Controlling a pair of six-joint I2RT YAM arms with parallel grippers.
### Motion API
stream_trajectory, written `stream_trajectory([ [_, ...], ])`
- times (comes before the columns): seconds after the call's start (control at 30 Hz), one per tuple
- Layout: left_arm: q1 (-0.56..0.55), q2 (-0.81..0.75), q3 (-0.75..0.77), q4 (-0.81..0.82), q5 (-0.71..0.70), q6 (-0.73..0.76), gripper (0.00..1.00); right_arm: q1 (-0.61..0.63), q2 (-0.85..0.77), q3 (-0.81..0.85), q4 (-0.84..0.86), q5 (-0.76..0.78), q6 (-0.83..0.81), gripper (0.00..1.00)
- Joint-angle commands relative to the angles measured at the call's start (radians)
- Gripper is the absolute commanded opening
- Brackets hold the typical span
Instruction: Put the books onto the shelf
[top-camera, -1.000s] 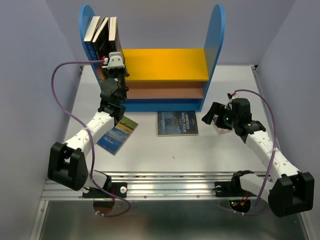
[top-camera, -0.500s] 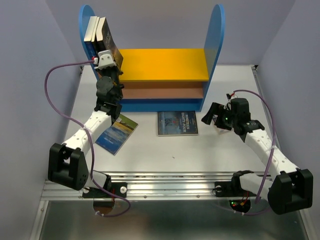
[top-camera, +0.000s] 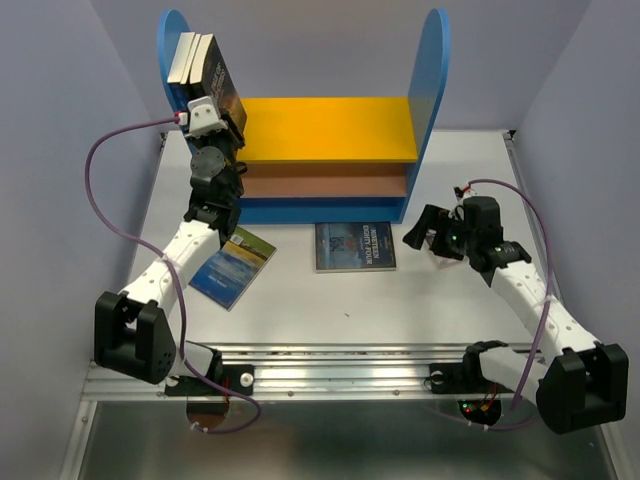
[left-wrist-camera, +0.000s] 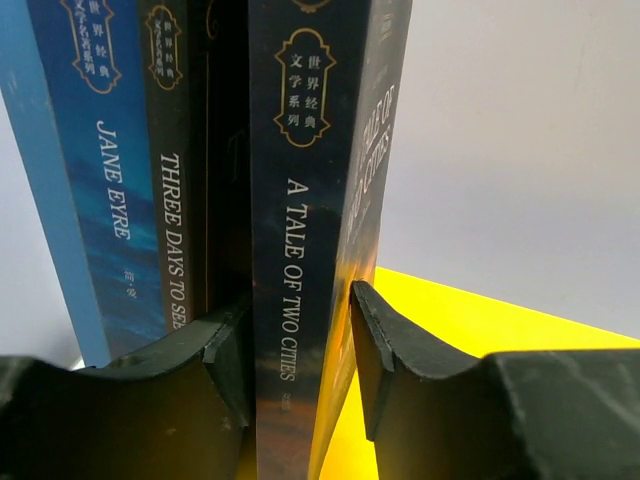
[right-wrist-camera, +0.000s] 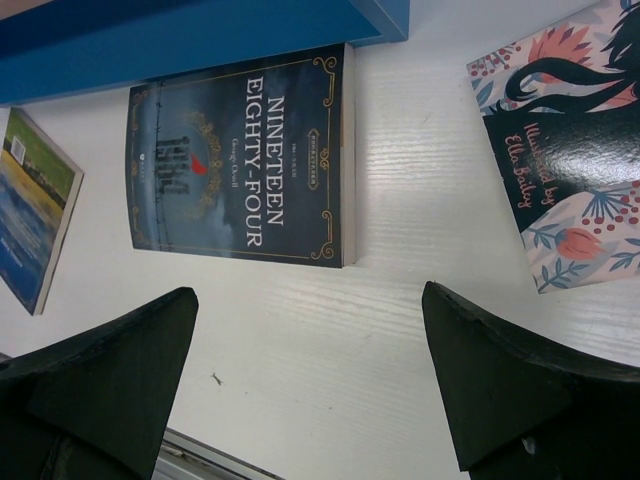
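only left wrist view shows left gripper (left-wrist-camera: 300, 345) straddling tale of two cities (left-wrist-camera: 285, 200), clamp unclear; right gripper (right-wrist-camera: 308, 300) gaping; floral book (right-wrist-camera: 570, 150) cropped.

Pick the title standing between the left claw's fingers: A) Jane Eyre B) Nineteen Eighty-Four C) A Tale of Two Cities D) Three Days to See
C: in the left wrist view the spine reading A Tale of Two Cities stands between the fingers of the left claw; Jane Eyre stands further left.
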Motion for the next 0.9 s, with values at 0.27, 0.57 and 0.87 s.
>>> stream_trajectory([
  [0.27, 0.014, -0.091, 0.033, -0.058, -0.034, -0.080, 0.55, 0.009, -0.036, 0.000, 0.012, -0.025, -0.017, 1.00],
  [0.57, 0.011, -0.155, 0.018, -0.131, -0.028, -0.171, 0.56, 0.009, -0.021, -0.005, 0.013, -0.040, -0.034, 1.00],
  [0.87, 0.006, -0.218, 0.000, -0.191, -0.041, -0.207, 0.56, 0.009, -0.032, 0.000, 0.012, -0.069, -0.040, 1.00],
])
